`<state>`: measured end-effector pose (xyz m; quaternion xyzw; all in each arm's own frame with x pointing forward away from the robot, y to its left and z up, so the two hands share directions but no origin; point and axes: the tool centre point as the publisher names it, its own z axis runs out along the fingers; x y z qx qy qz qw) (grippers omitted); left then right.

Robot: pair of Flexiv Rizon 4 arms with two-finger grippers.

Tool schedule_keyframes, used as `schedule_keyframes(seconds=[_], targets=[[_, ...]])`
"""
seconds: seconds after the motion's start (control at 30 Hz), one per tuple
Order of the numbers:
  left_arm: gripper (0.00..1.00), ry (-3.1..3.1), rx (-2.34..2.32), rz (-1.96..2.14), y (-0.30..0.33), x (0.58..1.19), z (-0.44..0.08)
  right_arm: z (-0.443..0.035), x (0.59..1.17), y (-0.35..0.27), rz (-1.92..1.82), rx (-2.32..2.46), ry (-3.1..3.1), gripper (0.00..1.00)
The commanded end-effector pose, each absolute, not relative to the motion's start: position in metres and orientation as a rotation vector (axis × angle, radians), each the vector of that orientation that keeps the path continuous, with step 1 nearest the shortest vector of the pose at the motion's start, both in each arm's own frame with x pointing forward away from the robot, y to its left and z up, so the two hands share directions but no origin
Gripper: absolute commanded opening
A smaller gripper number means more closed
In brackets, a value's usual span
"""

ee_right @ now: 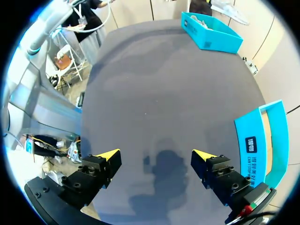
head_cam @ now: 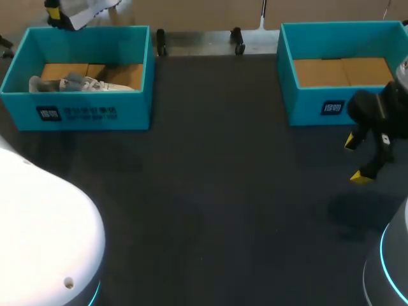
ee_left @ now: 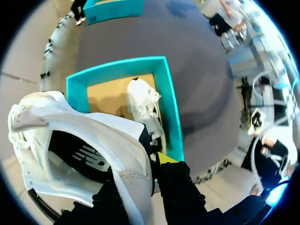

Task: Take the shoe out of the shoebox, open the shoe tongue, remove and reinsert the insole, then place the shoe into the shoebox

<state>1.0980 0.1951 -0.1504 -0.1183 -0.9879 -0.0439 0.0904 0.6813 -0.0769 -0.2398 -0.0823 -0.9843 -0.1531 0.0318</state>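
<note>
White shoe point(ee_left: 70, 136) is pinched at its heel rim by my left claw point(ee_left: 150, 163). It looks light and floppy; the stiff heel seems best. My right claw point(ee_right: 155, 154) is wide.

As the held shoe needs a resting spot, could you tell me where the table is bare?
The table is bare between the left shoebox and right shoebox and in front of both. The right shoebox is empty. Crowded: a second shoe lies in the left shoebox, the held shoe hangs by it, and the open right gripper hovers before the right shoebox.
</note>
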Motion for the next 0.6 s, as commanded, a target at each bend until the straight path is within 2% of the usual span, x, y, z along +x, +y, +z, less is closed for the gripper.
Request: schedule_keyframes(seconds=[0.03,0.5,0.6], targets=[[0.00,-2.888,-0.925,-0.287,0.216,1.085,-0.146,-0.240,0.681,-0.077,-0.468,-0.254,-3.033,1.00],[0.00,-2.888,-0.925,-0.287,0.216,1.085,-0.146,-0.240,0.681,-0.077,-0.468,-0.254,-3.033,1.00],[0.00,-2.835,-1.129,-0.340,0.220,1.086,-0.157,-0.240,0.681,-0.077,-0.468,-0.254,-3.033,1.00]])
